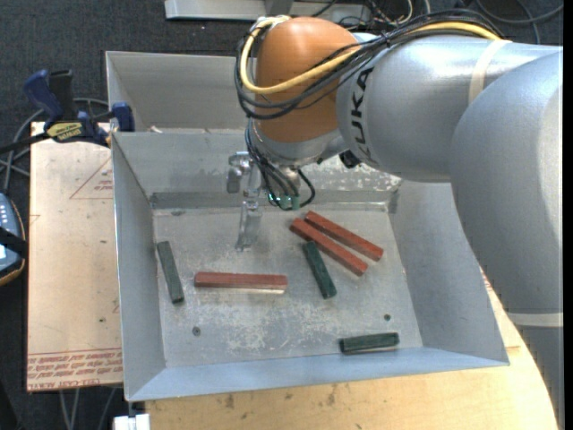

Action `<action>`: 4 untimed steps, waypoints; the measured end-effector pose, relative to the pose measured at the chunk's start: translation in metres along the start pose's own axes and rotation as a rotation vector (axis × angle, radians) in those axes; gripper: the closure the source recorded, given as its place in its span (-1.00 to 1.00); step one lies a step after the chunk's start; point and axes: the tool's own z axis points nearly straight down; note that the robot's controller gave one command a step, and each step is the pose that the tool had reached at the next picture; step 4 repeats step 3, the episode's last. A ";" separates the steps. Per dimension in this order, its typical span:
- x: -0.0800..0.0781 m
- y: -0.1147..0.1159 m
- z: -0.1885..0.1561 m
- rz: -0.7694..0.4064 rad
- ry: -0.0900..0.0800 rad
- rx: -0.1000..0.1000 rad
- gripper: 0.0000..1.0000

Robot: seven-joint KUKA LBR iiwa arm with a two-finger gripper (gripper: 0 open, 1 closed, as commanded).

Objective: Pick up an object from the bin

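I watch through one camera set above the grey bin [269, 325], tipped somewhat to one side and facing down into it. It sits close enough that I see the bin's floor and all four walls, with the arm [466, 106] looming large at the upper right.

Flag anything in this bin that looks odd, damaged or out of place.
Nothing stands out. The red bars and dark green bars lie flat and whole, scattered over the floor of the bin.

thick silver-grey arm [466, 97] with kuka lettering, a rounded orange wrist cover [295, 79], looped yellow and black cables [269, 88].
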 end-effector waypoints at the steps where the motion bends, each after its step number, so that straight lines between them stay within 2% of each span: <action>1: 0.049 0.000 0.114 0.002 0.002 0.001 -1.00; 2: 0.046 0.000 0.109 0.005 -0.008 -0.002 1.00; 3: 0.046 -0.016 -0.032 0.001 -0.017 -0.002 1.00; 4: 0.046 -0.016 -0.032 0.001 -0.017 -0.002 1.00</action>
